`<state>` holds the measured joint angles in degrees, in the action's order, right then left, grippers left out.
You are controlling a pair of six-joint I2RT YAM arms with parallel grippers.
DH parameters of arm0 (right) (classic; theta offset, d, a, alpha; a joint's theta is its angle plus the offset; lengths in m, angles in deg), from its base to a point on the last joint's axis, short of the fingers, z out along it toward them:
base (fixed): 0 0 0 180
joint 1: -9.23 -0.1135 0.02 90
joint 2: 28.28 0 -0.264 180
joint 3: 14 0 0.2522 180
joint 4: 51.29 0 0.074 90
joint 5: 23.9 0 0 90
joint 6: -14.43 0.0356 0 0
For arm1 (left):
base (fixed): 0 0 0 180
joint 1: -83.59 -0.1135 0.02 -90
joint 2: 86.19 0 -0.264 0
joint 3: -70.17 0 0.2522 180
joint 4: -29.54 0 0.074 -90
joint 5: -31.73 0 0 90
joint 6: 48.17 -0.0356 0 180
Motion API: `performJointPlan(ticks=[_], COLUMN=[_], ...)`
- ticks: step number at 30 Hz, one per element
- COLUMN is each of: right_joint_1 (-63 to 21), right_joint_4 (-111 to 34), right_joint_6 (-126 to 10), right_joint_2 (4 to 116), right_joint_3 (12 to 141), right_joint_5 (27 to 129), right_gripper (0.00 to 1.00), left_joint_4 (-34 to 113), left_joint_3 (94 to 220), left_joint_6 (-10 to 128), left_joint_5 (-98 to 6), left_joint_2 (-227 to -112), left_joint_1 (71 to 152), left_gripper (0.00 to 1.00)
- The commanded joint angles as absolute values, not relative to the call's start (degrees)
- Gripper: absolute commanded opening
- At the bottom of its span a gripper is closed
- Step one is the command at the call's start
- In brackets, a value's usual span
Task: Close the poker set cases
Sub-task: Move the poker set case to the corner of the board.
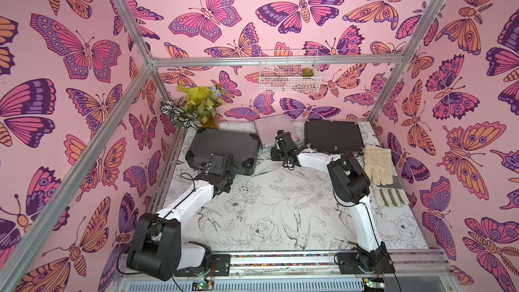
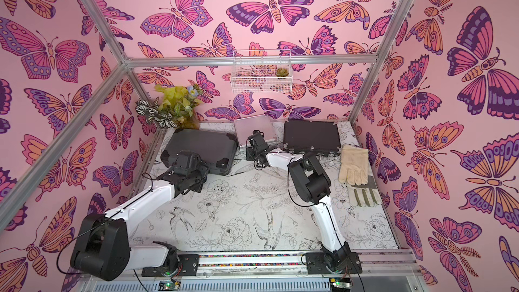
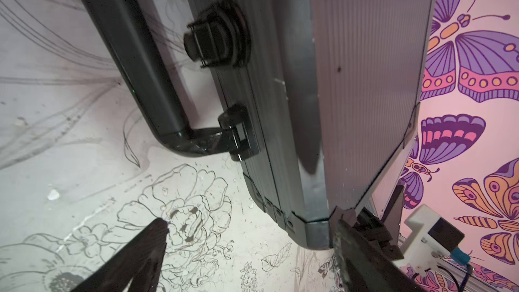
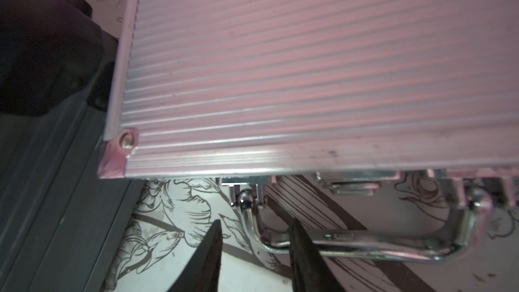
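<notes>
Seeming shut: big dark-grey ribbed plastic case (image 1: 224,141), small silver metal case (image 1: 273,129), wide black case (image 1: 332,136). Little seems left. Empty, left tool (image 3: 251,217) and right tool (image 4: 256,221) stand apart.

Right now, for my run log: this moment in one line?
left fingers: open, beside corner of grey case | right fingers: open, astride handle of silver case | black case: untouched

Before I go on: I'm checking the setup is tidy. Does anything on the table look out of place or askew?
Two things. The small silver case sits rotated, not square with the dark-grey case and black case flanking it. Two work gloves lie overlapping at the right edge of the table, unrelated to the cases.
</notes>
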<state>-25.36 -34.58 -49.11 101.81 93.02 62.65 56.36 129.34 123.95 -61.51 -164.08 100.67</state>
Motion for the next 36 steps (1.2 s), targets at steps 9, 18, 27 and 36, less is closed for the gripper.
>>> performJointPlan(ticks=[9,18,27,36], right_joint_1=[-25.40,-25.02,-25.00,-25.00], right_joint_4=[-34.62,-34.15,-35.41,-34.83], right_joint_6=[-50.23,-49.63,-47.57,-47.13], right_joint_2=[103.65,103.43,103.38,104.06], right_joint_3=[95.32,94.42,93.19,94.21], right_joint_5=[62.44,63.16,64.58,64.44], right_gripper=[0.41,0.41,0.41,0.42], left_joint_4=[46.68,43.16,37.08,36.44], left_joint_3=[135.21,137.88,138.98,137.54], left_joint_6=[134.04,140.21,143.71,143.63], left_joint_5=[-68.32,-72.57,-74.35,-72.09], left_joint_2=[-179.38,-185.90,-189.53,-188.03], left_joint_1=[104.63,107.05,107.32,107.48], left_gripper=[0.93,0.92,0.90,0.90])
